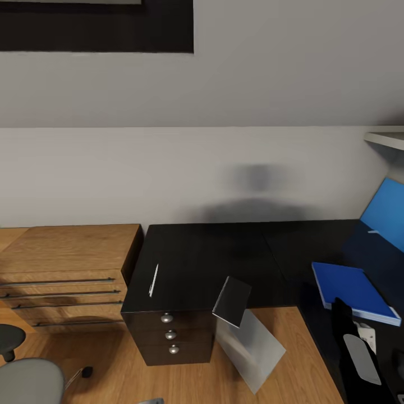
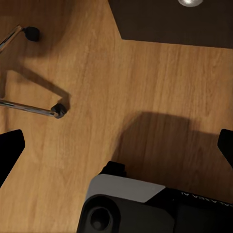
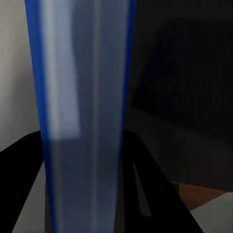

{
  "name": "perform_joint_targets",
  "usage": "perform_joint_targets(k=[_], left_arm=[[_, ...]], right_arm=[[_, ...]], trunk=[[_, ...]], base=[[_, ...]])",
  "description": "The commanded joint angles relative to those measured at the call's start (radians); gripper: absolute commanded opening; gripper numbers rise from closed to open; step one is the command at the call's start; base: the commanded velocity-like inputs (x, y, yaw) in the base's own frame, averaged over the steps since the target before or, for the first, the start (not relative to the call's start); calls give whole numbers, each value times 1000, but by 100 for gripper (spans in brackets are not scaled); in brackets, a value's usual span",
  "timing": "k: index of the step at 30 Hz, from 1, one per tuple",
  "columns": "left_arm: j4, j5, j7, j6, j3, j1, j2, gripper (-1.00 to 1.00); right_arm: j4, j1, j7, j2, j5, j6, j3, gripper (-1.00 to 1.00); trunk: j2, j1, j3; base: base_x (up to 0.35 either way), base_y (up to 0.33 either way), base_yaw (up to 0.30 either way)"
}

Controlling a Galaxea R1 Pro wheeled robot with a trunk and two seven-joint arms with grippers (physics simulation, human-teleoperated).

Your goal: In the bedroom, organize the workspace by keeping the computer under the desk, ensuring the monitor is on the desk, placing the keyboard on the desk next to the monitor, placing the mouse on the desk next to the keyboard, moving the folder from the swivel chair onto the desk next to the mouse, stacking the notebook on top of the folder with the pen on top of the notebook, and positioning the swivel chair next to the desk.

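Observation:
The blue folder [image 1: 352, 290] lies flat at the right wing of the black desk [image 1: 207, 252]; whether it touches the top I cannot tell. My right gripper [image 1: 338, 307] is shut on its near edge. In the right wrist view the folder's [image 3: 82, 97] white pages and blue covers run between the dark fingers [image 3: 145, 189] of that gripper [image 3: 82, 194]. A thin pale pen [image 1: 154, 280] lies on the desk's left end. The black notebook [image 1: 247, 331] tilts steeply over the desk's front edge. My left gripper [image 2: 118, 145] is open above the wood floor.
A dark three-drawer cabinet [image 1: 171, 334] stands under the desk's left end, with low light-wood cabinets [image 1: 62, 264] beside it. The swivel chair's grey seat [image 1: 28, 382] is at lower left, its chrome legs [image 2: 29, 108] near my left gripper. A blue back panel [image 1: 387, 213] rises at far right.

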Motion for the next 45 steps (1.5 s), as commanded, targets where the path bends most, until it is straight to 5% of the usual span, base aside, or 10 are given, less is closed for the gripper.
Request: perform_joint_targets(k=[1,45], left_arm=[[0,11,5,-6,-8,-1,0,100],[0,11,3,-6,-7,-1,0,100]], right_arm=[[-1,-1,-4,-1,-11,-5,1,-100],[-1,-1,-4,-2,-12,-3,1,-100]], trunk=[[-9,4,-5],[-9,4,-5]], base=[[0,0,0],[0,0,0]])
